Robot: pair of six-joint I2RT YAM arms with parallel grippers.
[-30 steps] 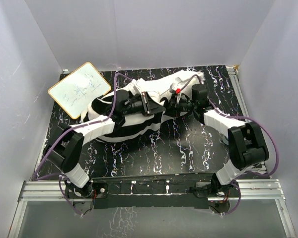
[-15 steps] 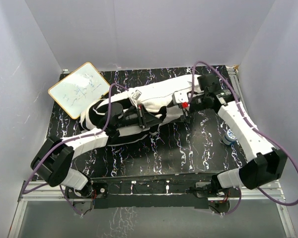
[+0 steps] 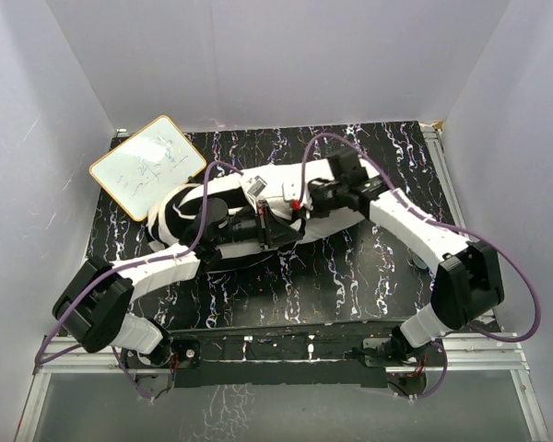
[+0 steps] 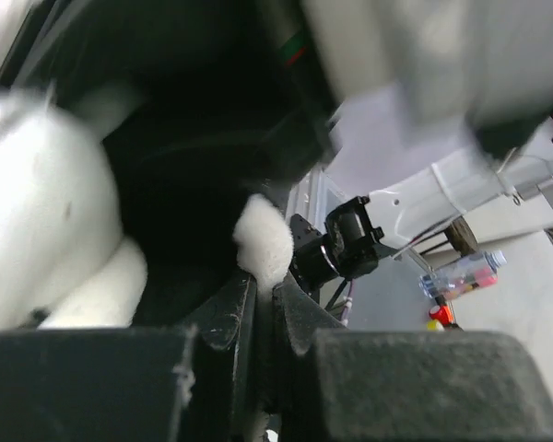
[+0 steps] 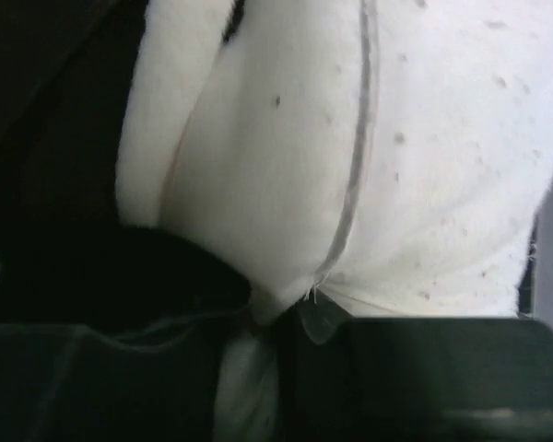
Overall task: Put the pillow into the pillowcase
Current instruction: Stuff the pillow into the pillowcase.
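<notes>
well, the pillow [image 3: 281, 178] lies partly inside the pillowcase [image 3: 170, 214]; soft, light, squashy, so my right gripper [image 5: 272, 324] pinches its seamed edge, while my left gripper [image 4: 263, 296] is pressed together on a white fold [image 4: 263, 241].

Matt white cloth pillow [image 5: 424, 138] lies on a glossy black marbled table [image 3: 350, 276].

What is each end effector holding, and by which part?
Left end effector pinches a white fold at the pillowcase opening, apparently; right end effector pinches the pillow by its seamed edge.
</notes>
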